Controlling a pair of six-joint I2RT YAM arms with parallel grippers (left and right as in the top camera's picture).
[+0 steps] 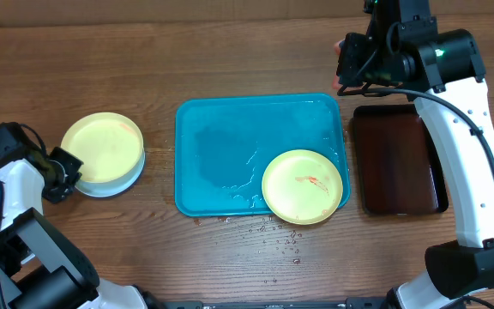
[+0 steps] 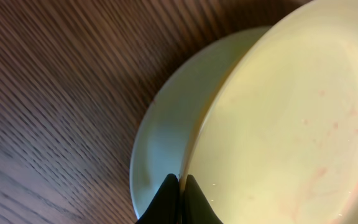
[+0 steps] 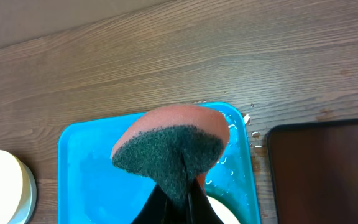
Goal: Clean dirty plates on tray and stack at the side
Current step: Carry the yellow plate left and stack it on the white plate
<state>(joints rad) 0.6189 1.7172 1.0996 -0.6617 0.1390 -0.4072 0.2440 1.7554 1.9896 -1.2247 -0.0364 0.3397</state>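
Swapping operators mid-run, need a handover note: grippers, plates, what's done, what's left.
Left gripper: shut on the rim of a plate left of the tray. That plate is held just above a paler plate, and faint pink traces show on it.
Right gripper: shut on the sponge, held up near the tray's back right corner.
Done: one plate set down, a second being lowered onto it.
Left: one smeared plate at the tray's front right, overhanging the rim. Scrub it, then stack it.
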